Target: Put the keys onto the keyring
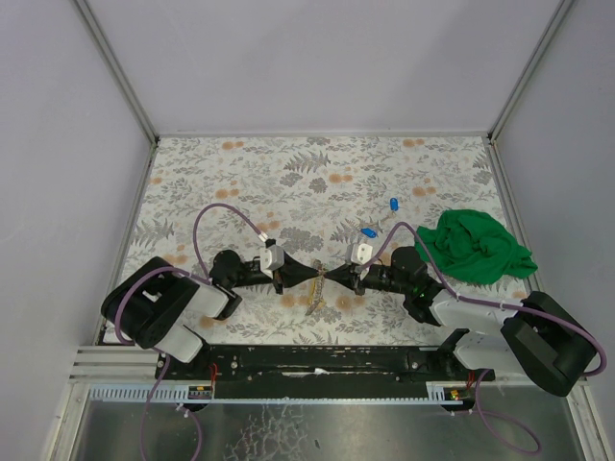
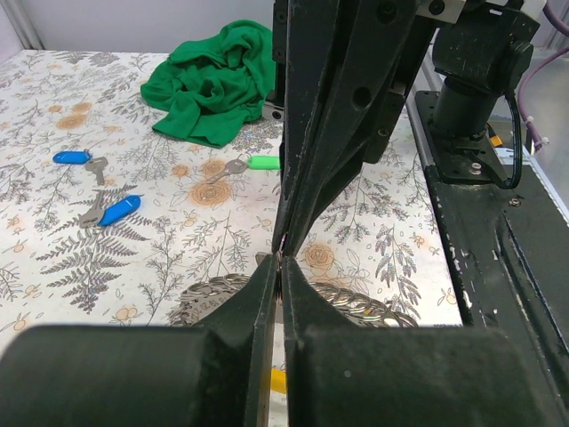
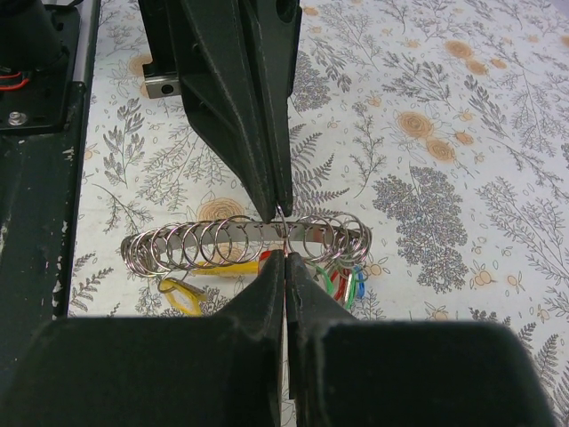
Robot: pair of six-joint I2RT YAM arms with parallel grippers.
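Silver seen from above: keyring (image 1: pixel 313 296) at centre over the floral surface (image 1: pixel 240 173), pinched between left fingers (image 1: pixel 306 274) and right fingers (image 1: pixel 338 277), both closed tip to tip. From the left wrist, shows blue keys (image 2: pixel 120 211) and a green-tagged key (image 2: pixel 262 162) loose, well apart. From the right wrist, looks like prising one loop (image 3: pixel 280 213) open; next calls for one grip held and a key fetched.

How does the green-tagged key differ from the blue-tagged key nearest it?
Colour: the green-tagged key has a green tag, the blue-tagged key a blue one. Place: the green-tagged key lies beside the green cloth; the blue-tagged key lies farther out on the table. Pose: seen from the left wrist, the green tag lies level, the blue tag slants. Both are silvery keys lying loose, off the keyring.
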